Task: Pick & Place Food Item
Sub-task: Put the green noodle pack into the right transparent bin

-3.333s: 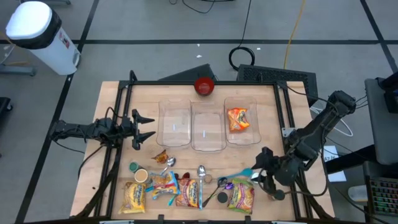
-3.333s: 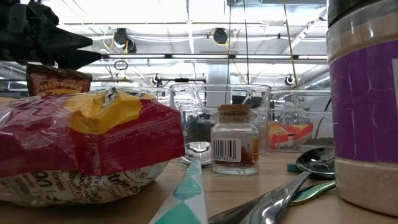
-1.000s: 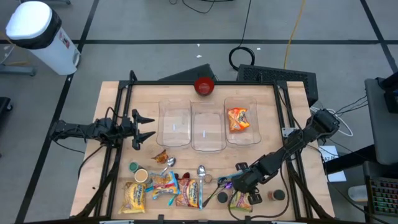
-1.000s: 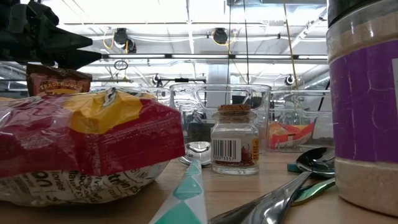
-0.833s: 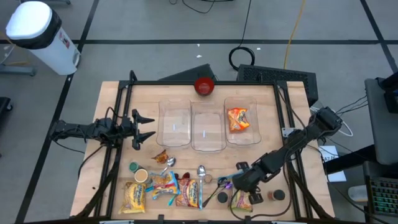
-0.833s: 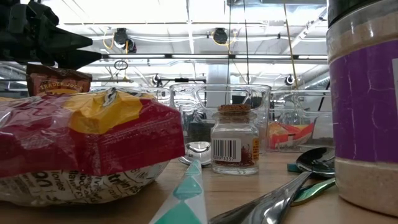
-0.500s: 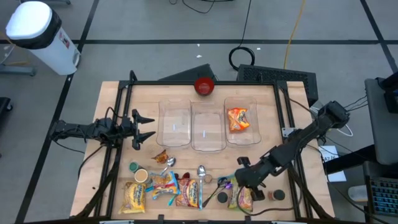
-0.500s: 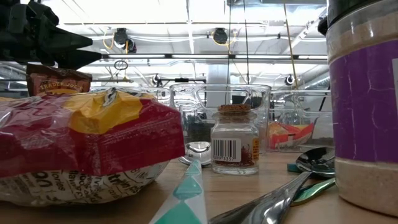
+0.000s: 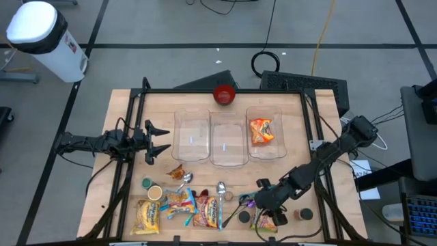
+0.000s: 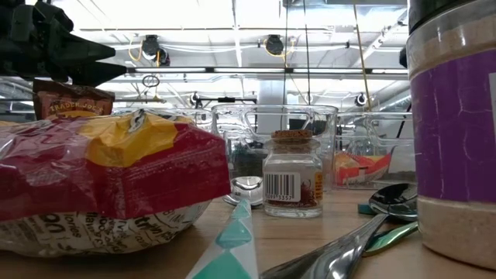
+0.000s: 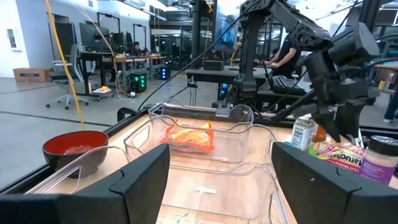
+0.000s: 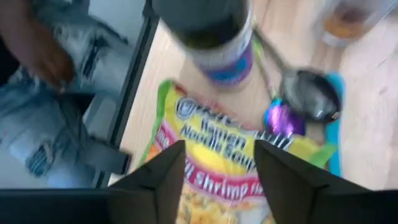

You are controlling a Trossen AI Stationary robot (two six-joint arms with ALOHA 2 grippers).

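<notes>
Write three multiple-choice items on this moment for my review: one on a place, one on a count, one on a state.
1. Where is the red bowl?
A. at the table's far edge, behind the clear bins
B. inside the middle bin
C. among the packets at the near edge

2. How many clear bins stand side by side?
A. two
B. three
C. five

3. How is the right claw?
A. shut on a spoon
B. open above the shrimp noodle soup packet
C. shut on the bowl

Answers:
1 A, the bowl sits beyond the bins.
2 B, left bin, middle bin, right bin.
3 B, its fingers stand apart over the packet's label.
</notes>
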